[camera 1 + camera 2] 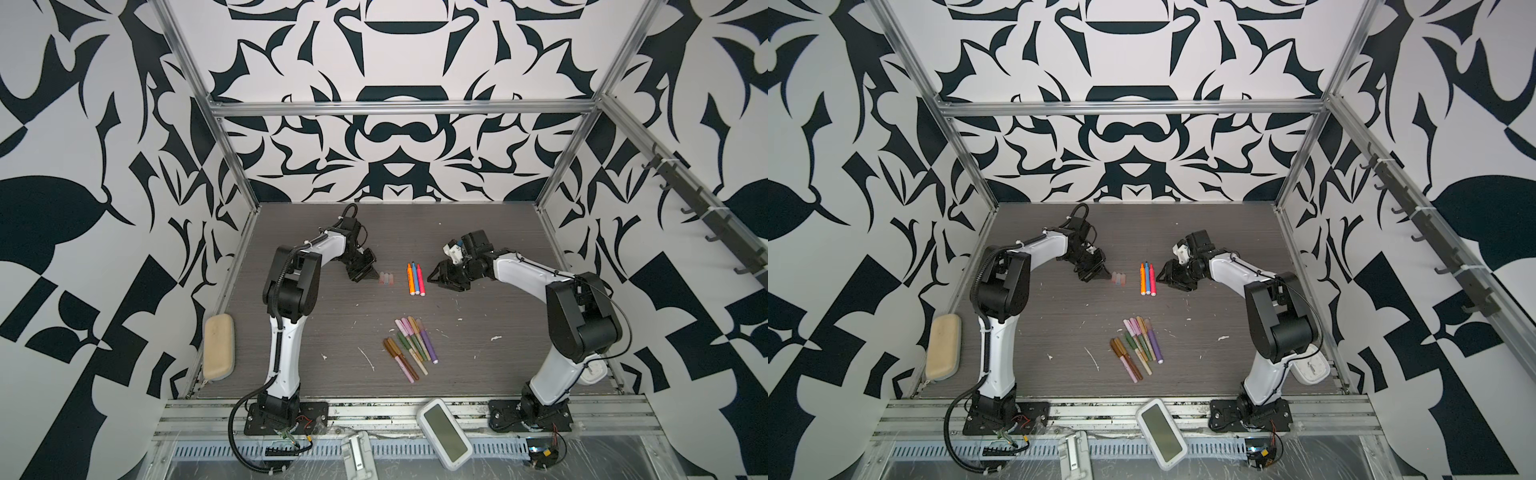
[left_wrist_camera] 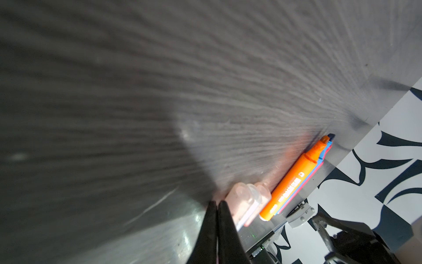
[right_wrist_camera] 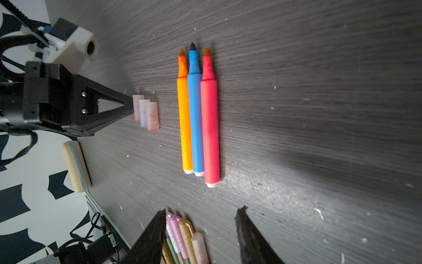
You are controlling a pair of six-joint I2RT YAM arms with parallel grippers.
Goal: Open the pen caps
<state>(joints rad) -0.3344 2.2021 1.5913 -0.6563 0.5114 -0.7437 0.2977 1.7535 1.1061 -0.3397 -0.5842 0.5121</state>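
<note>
Watching remotely, I see my left tool (image 1: 375, 275) clenched empty just beside three loose pen caps (image 1: 386, 278) on the worktop (image 1: 478, 232), my right tool (image 1: 431, 275) released near three uncapped pens (image 1: 416, 279), with the capped pens (image 1: 409, 347) bunched apart.

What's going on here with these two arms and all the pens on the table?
It's an uncapping job, part done. Three markers, orange, blue and pink, lie uncapped side by side, three pale caps in a row next to them. The left tool is shut, its tip at those caps. The right tool stands open and empty beside the markers. A bunch of capped pens waits nearer the front.
</note>
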